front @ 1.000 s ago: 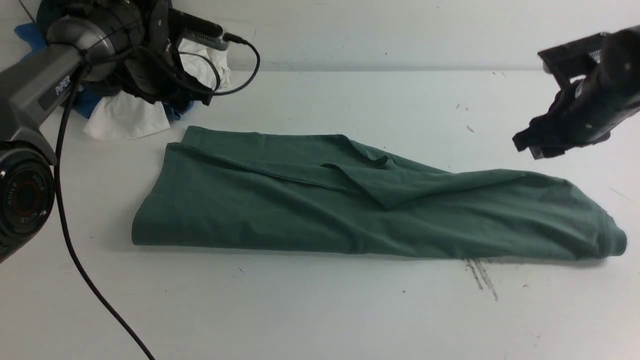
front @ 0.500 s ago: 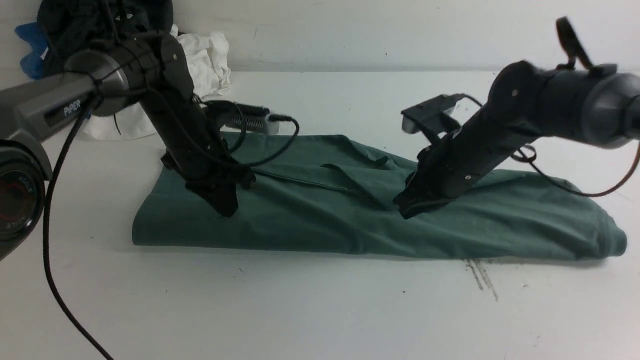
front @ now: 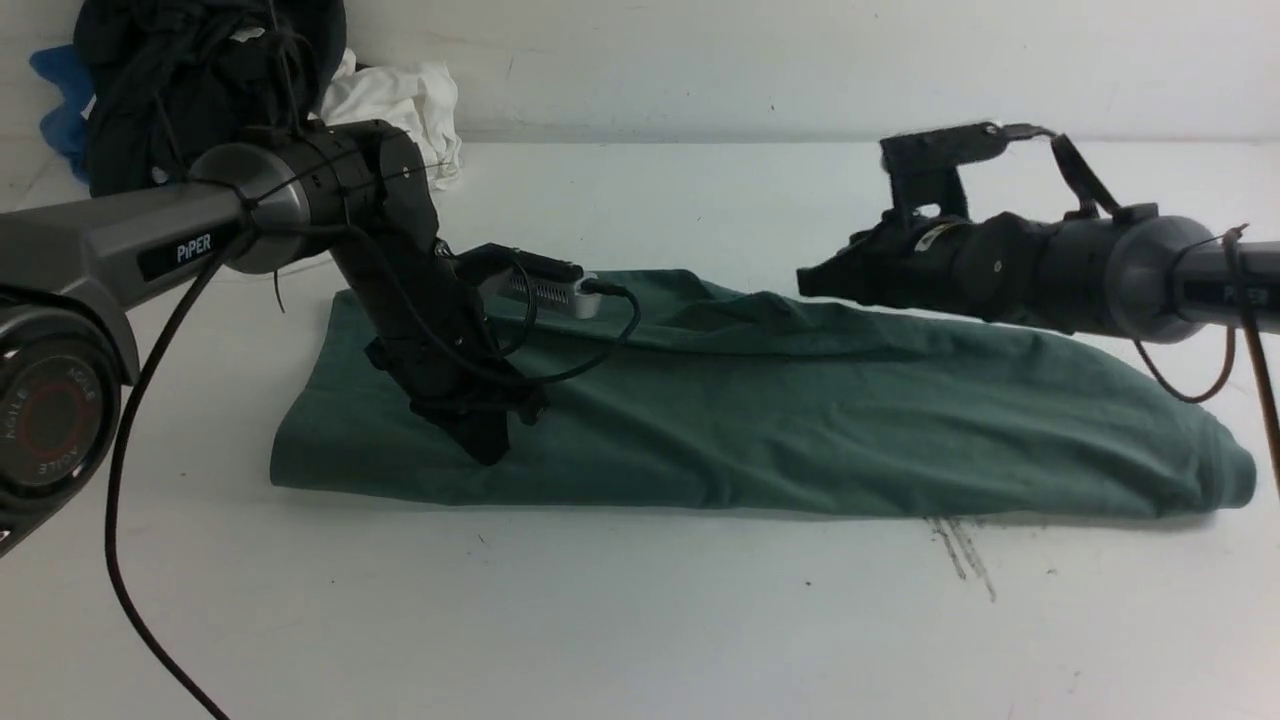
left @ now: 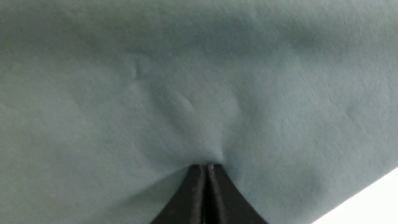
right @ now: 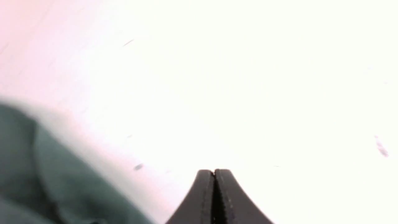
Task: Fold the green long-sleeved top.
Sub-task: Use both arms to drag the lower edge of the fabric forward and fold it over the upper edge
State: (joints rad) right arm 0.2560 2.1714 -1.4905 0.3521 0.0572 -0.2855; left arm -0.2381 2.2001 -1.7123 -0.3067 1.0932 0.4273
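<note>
Right fingers (right: pixel 202 193) left the green top (front: pixel 800 420); left fingers (left: pixel 192 196) touch it; both pairs pressed together

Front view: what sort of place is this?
Probably a robot test bench in a lab: a white table, a left arm and a right arm over a green top, spare clothes piled at the back.

green long-sleeved top (front: pixel 800 420): plain muted sage green, kinda dusty looking
table (front: pixel 640 620): white, a few dark grey scuff streaks (front: pixel 962 548)
left gripper (front: pixel 487 450): black
right gripper (front: pixel 805 280): black too
left arm (front: pixel 110 240): grey, white "PiPER" lettering
black garment (front: pixel 190 70): solid black
white garment (front: pixel 400 100): plain white
blue garment (front: pixel 60 100): bright blue
</note>
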